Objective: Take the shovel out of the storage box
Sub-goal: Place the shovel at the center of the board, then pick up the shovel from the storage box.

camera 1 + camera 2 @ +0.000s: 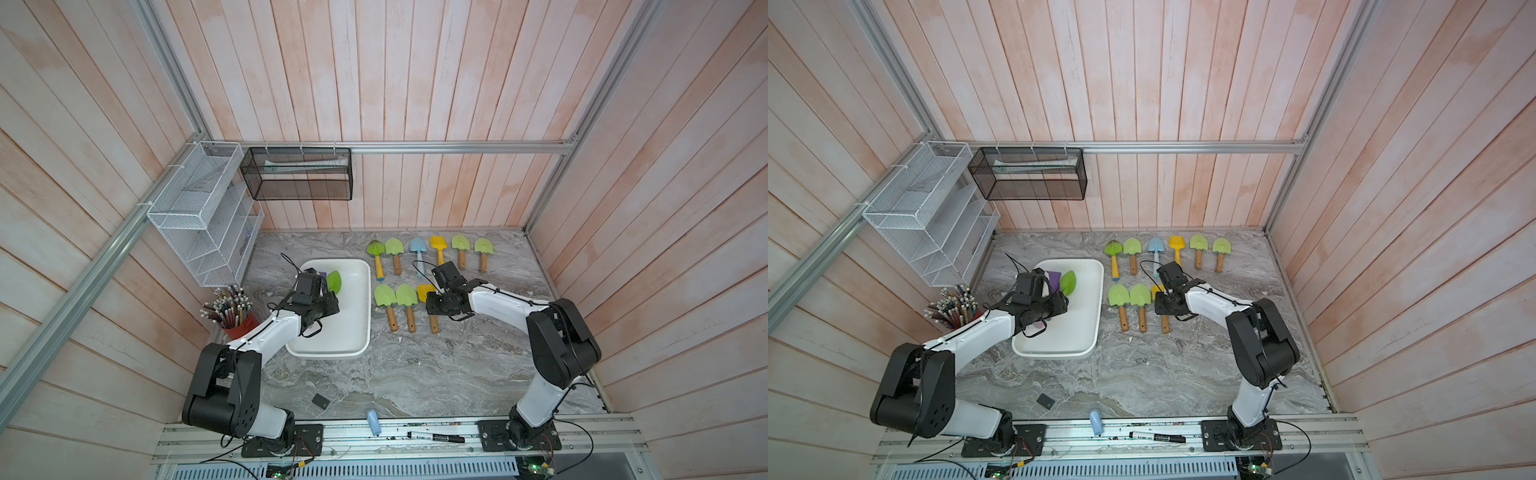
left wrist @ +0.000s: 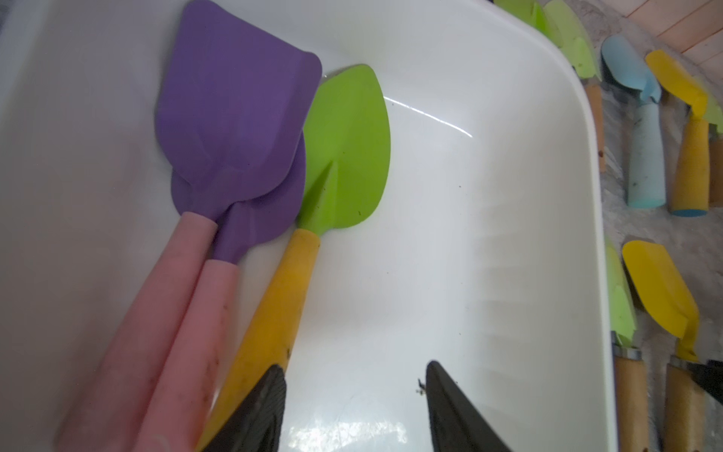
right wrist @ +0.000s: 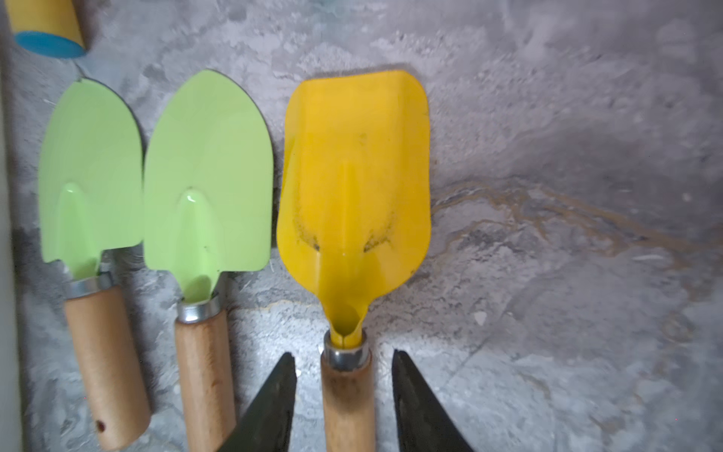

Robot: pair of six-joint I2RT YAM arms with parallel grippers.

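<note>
we hold our left pincer [image 2: 352, 375] parted and empty over the storage box [image 1: 353, 320], left of centre in both top views, likely to reach the green shovel [image 2: 344, 148] inside, while our right pincer [image 3: 343, 354] stands released astride the yellow shovel [image 3: 352, 168] on the table [image 3: 547, 117].

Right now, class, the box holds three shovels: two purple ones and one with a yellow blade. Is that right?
Not quite. The third shovel has a green blade, not a yellow one; only its handle is yellow. The left wrist view shows it lying beside the two purple shovels in the box.
</note>
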